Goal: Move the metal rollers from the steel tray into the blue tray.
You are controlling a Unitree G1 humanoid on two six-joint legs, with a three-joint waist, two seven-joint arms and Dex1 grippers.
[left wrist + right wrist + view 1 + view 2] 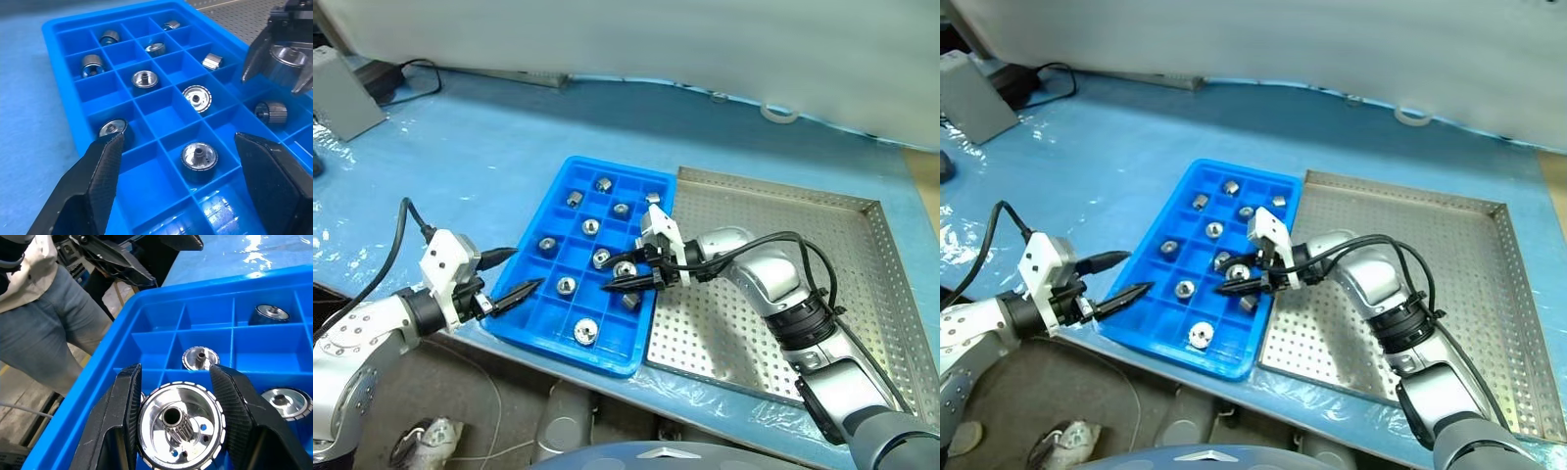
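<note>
The blue tray (617,166) lies in the middle of the table, and several metal rollers (586,332) sit in its square compartments. The steel tray (773,188) lies right beside it on the right. My right gripper (615,276) reaches leftward over the blue tray's near right part. It is shut on a silvery roller (178,423) with a toothed hub, held above the compartments. My left gripper (529,267) stands open at the blue tray's near left edge, pointing across it, with nothing between its fingers (98,176).
A grey box (342,93) and a black cable (411,73) lie at the back left. A roll of tape (780,113) rests at the back right. A person in jeans (44,328) stands beside the table's near edge.
</note>
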